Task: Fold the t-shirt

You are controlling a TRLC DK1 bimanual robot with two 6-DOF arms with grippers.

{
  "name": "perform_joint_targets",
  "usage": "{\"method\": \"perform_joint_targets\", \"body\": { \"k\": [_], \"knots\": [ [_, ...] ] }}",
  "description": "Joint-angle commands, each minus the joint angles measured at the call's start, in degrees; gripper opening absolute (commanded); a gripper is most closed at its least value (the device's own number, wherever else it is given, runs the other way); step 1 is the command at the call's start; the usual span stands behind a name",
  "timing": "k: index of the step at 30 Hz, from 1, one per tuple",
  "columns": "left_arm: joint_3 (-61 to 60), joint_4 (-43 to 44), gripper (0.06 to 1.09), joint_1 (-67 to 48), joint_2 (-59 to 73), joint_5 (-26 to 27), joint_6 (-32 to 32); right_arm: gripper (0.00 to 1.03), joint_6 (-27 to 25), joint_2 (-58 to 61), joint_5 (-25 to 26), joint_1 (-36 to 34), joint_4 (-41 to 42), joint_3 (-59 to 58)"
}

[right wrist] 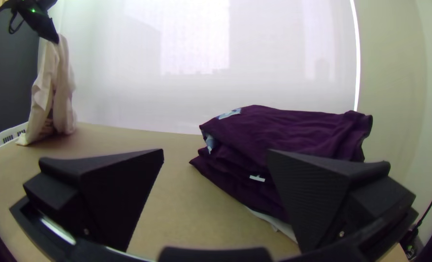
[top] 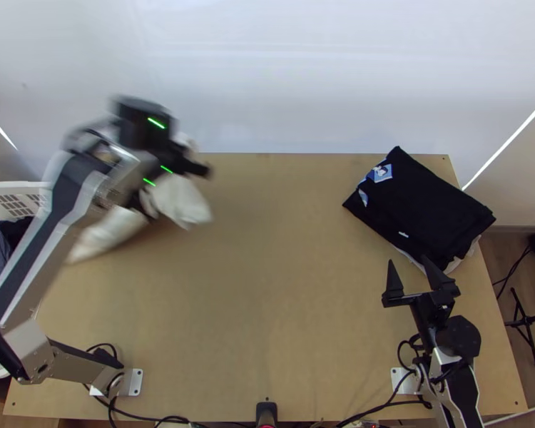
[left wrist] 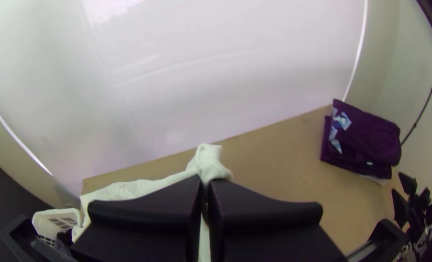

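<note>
While clenching a bunched part of the white t-shirt [left wrist: 208, 162] in the left gripper [left wrist: 206, 180], above loose cloth trailing onto the far left part of the table [top: 267, 264], beware of a slip, brought on by any hard tug against so narrow a pinch. Watch the trailing end beside the white basket [top: 18, 188]: could snag on the rim if dragged sideways. Expect twists or a doubled layer too, from laying down such a crumpled hang without spreading. Don't count on support from the right gripper [top: 408, 260], released and wide apart near the dark folded stack [top: 424, 207], grasping nothing. Avoid a careless reach there; might knock the stack askew. Apparently at the very start of folding, so best find a second corner before lowering
</note>
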Motion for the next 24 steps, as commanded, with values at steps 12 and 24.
{"method": "perform_joint_targets", "body": {
  "k": [12, 24],
  "knots": [
    [-10.25, 16.35, 0.1, -35.83, 12.24, -2.27, -10.64, 0.98, 0.01, 0.01, 0.02, 0.02, 0.05, -0.01],
    [-6.38, 15.39, 1.04, -39.69, 9.96, 5.64, -12.57, 0.98, 0.01, 0.01, 0.02, 0.02, -0.04, -0.01]
  ]
}}
